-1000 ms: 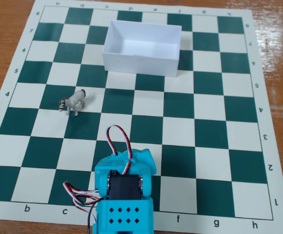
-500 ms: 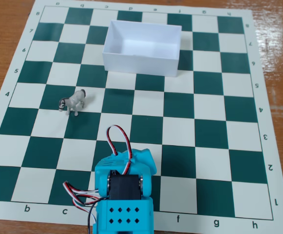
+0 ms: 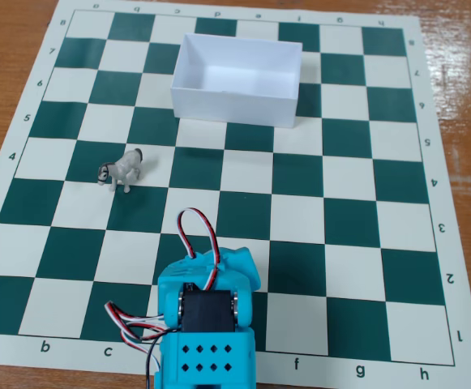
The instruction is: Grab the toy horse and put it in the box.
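Change: nothing moves; horse, box and arm stay put.
Horse: tiny grey-white plastic toy horse (image 3: 122, 171) stands on the chessboard, below-left of the white rectangular open-topped box (image 3: 232, 106), well apart.
Gripper: folded under the turquoise arm (image 3: 207, 324); cannot tell whether clenched or released.

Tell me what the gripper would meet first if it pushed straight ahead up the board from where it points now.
Hedged, since fingertips are hidden: the gripper points up the board, and the box lies first in that line. The toy horse stands off to the left in the fixed view.
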You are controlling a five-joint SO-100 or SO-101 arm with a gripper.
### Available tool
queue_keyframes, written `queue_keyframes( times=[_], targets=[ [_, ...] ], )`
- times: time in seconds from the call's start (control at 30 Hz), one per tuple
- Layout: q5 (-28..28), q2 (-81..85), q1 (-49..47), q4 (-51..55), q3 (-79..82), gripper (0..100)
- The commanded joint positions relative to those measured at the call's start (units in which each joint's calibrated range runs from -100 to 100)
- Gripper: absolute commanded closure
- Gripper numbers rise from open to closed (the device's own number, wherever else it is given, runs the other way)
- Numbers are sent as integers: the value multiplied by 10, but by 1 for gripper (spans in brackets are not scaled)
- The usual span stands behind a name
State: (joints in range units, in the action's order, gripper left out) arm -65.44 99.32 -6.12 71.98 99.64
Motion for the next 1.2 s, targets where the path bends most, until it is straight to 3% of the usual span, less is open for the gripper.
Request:
queue_keyframes(
  times=[0.0, 0.47, 0.6, 0.73, 0.83, 0.9, 1.07, 1.17],
  targets=[
    [-1, 2, 6, 2, 4, 100],
    [-1, 2, 5, 2, 4, 100],
    [60, 2, 11, 20, 4, 100],
    [67, 0, 36, 19, -30, 100],
    [217, -100, 22, -99, -143, 100],
    [278, -199, 6, -138, -236, 98],
    [416, -479, -67, -95, -505, 88],
    [480, -622, -95, -93, -616, 87]
  ],
)
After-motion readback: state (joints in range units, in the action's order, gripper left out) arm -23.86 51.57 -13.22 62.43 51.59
